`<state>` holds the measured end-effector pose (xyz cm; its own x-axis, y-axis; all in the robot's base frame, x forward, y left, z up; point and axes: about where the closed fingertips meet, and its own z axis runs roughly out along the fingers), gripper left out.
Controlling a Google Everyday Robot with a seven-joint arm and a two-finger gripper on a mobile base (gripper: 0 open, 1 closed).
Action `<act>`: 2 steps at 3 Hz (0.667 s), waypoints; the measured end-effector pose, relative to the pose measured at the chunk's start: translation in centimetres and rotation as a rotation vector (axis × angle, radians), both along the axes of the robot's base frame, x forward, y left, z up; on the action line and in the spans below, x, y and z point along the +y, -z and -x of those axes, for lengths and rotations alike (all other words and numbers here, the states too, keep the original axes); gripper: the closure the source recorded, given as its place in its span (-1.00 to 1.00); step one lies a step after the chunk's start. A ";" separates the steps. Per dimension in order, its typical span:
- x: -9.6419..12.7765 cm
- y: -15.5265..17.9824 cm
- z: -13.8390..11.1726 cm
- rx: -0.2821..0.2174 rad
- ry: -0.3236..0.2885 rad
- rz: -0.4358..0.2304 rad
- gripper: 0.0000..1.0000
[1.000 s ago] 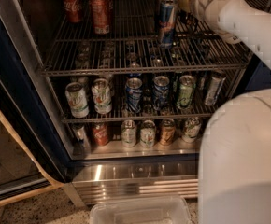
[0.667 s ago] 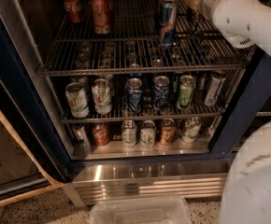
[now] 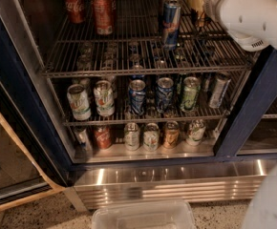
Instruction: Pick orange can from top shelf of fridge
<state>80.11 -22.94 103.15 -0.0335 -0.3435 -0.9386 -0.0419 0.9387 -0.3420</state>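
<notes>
Camera view: orange can (image 3: 102,13) upright on top shelf (image 3: 143,72) of fridge (image 3: 253,109), left side, just right of Coca-Cola can (image 3: 74,4). Beyond blue slim can (image 3: 171,23), at right rear: tool (image 3: 199,6), grip state impossible to tell. Likely needs a leftward reach.

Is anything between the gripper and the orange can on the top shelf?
Yes. The gripper is at the right of the grey wire top shelf; the coppery orange-brown can stands at its left. The tall blue-and-silver slim can stands between them, so a straight sideways move would likely hit it.
</notes>
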 end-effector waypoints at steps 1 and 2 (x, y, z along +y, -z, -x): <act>-1.3 0.8 2.6 0.040 0.037 -0.004 1.00; -3.1 2.4 4.4 0.082 0.090 0.011 1.00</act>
<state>75.75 -26.04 100.73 -0.1412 -0.3461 -0.9275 0.0145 0.9361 -0.3515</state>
